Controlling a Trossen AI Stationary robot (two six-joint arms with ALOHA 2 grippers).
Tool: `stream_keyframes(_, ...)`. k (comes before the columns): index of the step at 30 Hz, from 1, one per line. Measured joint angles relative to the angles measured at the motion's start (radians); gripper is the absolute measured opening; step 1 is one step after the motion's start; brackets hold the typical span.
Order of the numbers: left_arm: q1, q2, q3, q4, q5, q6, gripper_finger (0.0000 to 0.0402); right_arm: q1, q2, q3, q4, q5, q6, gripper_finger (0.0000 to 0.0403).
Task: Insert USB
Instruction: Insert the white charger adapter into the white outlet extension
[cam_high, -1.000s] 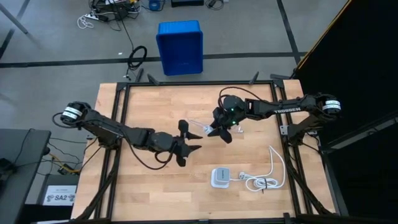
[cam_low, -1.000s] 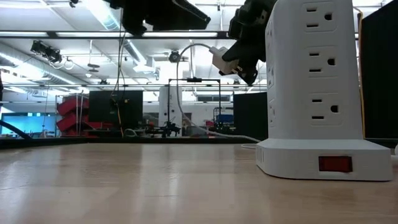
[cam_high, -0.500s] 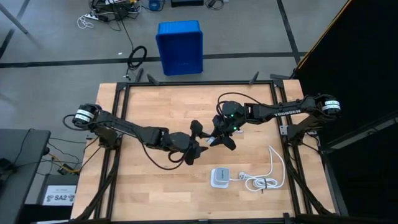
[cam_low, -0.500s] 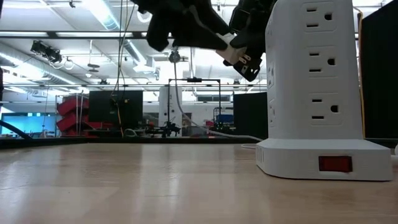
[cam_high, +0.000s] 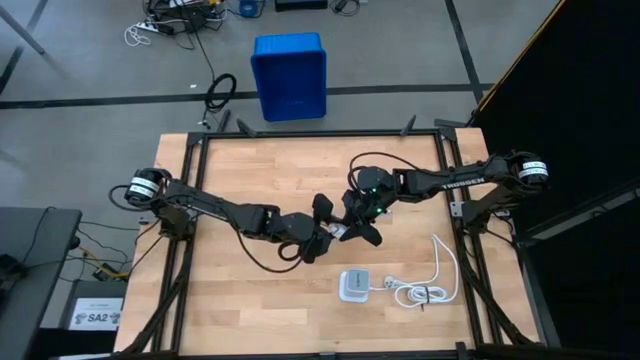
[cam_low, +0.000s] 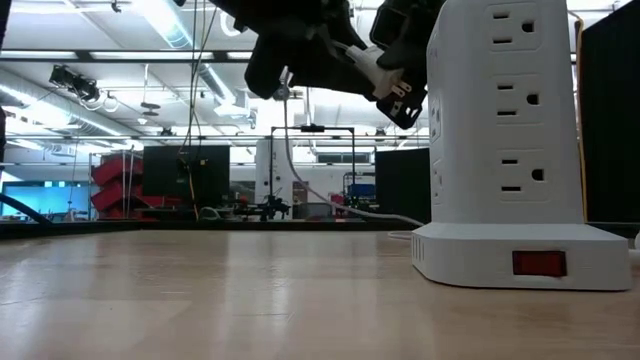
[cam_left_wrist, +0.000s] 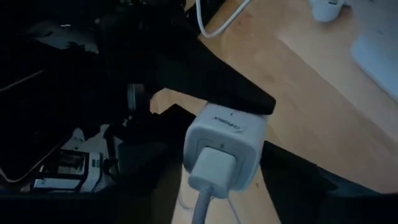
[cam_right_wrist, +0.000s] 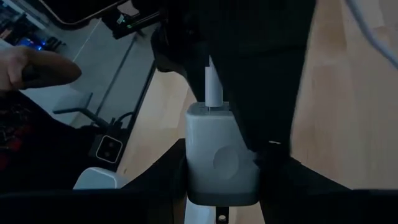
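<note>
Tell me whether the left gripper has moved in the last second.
Yes. In the high view the left gripper has travelled right across the table, closing on the right gripper, which holds the white cube.

Pale wooden table (cam_high: 240, 300) in a black frame. Standing on it, near the right gripper (cam_high: 357, 226) on the front side, a white power strip tower (cam_high: 352, 286). Just beyond that, a bundled white cord (cam_high: 425, 287).

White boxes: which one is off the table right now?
The small white cube, held aloft in the right gripper; the square white tower stands on the table.
</note>
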Motion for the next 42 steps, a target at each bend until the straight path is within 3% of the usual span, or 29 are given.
stream_keyframes(5, 0.0, 0.0, 0.0, -0.005, 0.023, -0.002, 0.0138, 0.0, 0.0, 0.0, -0.009, -0.004, 0.001, 0.0111)
stream_keyframes(18, -0.002, 0.0, 0.0, -0.025, 0.015, -0.051, 0.0125, -0.002, 0.0, 0.0, -0.009, 0.022, -0.014, 0.0111)
stream_keyframes(27, -0.037, -0.02, 0.0, -0.123, -0.025, -0.297, 0.0121, -0.007, 0.0, 0.046, -0.018, 0.045, -0.048, 0.0261)
stream_keyframes(34, -0.067, -0.034, 0.0, -0.247, -0.056, -0.458, 0.0121, -0.006, -0.002, 0.147, -0.189, 0.057, -0.101, 0.0289)
stream_keyframes(38, -0.083, -0.036, -0.064, -0.193, -0.064, -0.508, 0.0121, 0.024, -0.005, 0.191, -0.32, 0.111, -0.095, 0.0275)
stream_keyframes(42, -0.123, -0.035, -0.189, 0.057, -0.064, -0.435, 0.012, 0.098, -0.007, 0.197, -0.404, 0.158, -0.069, 0.0255)
